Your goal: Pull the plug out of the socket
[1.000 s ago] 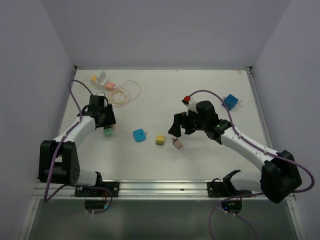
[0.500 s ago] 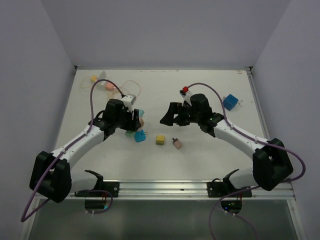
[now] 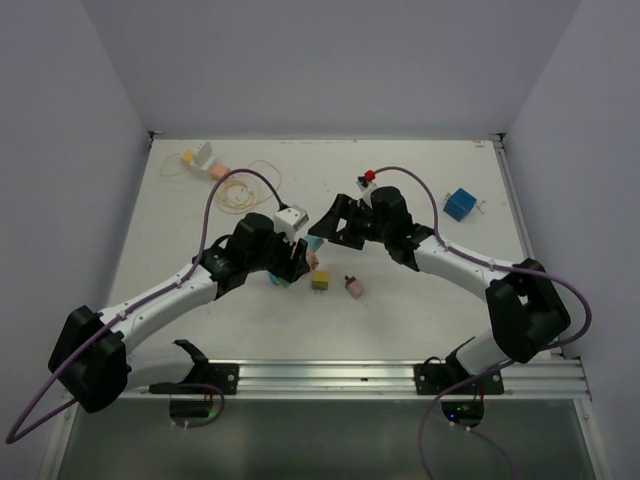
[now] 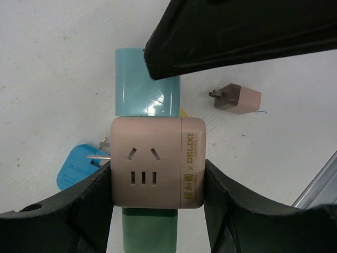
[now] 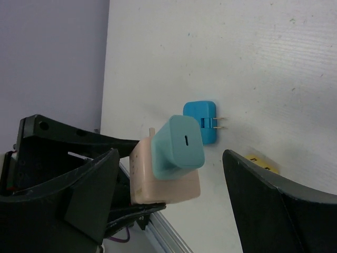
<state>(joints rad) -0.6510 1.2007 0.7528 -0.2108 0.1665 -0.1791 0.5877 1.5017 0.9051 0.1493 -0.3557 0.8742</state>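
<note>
My left gripper [image 4: 158, 184] is shut on a pink socket cube [image 4: 155, 163] and holds it above the table. A teal plug [image 4: 146, 84] sits in the cube's far side and a green plug [image 4: 150, 232] in its near side. In the right wrist view the teal plug [image 5: 181, 142] sticks out of the socket cube [image 5: 163, 182] toward the camera. My right gripper [image 5: 171, 158] is open, with its jaws wide on either side of the teal plug and not touching it. In the top view the left gripper [image 3: 300, 256] and right gripper [image 3: 322, 232] meet at the table's middle.
Under the grippers lie a blue plug [image 5: 201, 121], a yellow plug [image 3: 320, 279] and a small pink plug [image 3: 354, 287]. A blue cube [image 3: 460, 203] sits at the right. A coiled thin cable [image 3: 240, 190] and small adapters [image 3: 205, 157] lie at the back left.
My left arm has swung right toward the centre carrying the socket cube. My right gripper has moved left and now has the teal plug between its open jaws.
</note>
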